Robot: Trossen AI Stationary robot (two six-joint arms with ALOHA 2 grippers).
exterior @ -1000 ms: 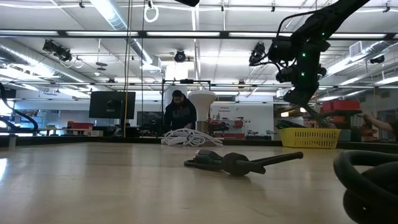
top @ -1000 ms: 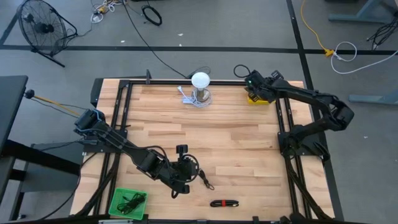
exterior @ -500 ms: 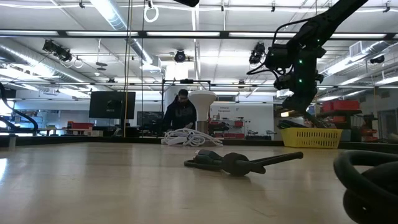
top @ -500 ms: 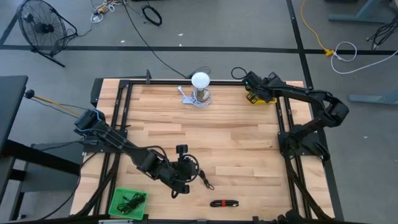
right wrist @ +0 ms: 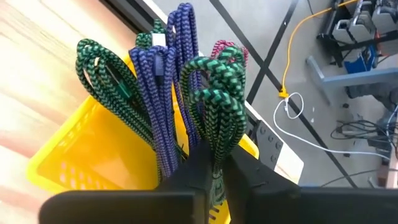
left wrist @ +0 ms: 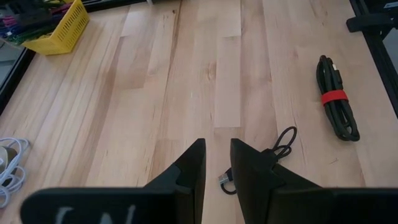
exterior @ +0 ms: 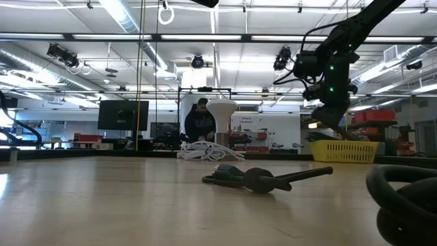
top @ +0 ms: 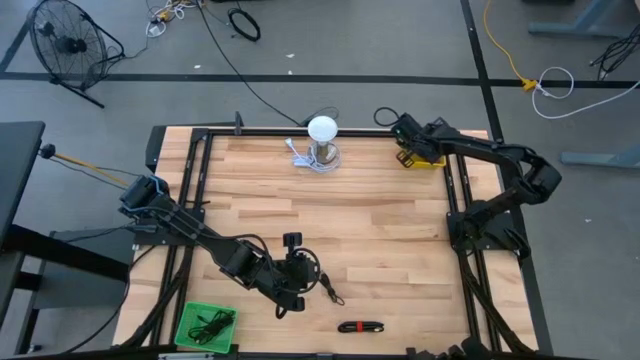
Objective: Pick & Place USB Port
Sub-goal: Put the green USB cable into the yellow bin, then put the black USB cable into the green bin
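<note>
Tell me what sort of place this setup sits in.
Most likely a robotics lab or workshop. The low view shows exposed ceiling ducts and strip lights over benches with a monitor; the high view shows a concrete floor with a fan and loose cables.

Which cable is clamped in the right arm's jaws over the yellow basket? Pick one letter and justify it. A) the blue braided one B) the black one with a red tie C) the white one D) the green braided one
D: in the right wrist view the right gripper is shut on the green cable, above the yellow basket.
</note>
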